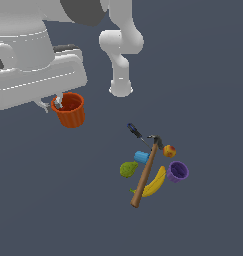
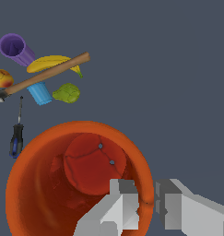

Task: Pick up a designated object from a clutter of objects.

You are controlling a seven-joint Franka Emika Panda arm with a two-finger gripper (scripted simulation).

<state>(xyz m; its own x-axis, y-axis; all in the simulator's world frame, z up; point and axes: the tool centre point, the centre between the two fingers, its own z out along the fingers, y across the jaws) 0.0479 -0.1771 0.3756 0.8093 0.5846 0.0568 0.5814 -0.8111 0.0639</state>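
The orange-red ribbed cup (image 1: 70,111) hangs upright in the air at the exterior view's left, apart from the clutter. My gripper (image 1: 54,104) is shut on its rim; the wrist view shows one finger inside the cup (image 2: 53,184) and the other outside the wall, gripper (image 2: 148,203) pinching the rim. The clutter lies lower at the exterior view's right: wooden-handled hammer (image 1: 144,175), banana (image 1: 155,182), pear (image 1: 127,169), apple (image 1: 169,150), purple cup (image 1: 177,171), blue cup (image 1: 141,157), screwdriver (image 1: 135,131).
The arm's white base (image 1: 121,87) stands behind the clutter. The arm's large white links (image 1: 38,75) fill the exterior view's upper left. A dark grey floor (image 1: 203,75) surrounds everything.
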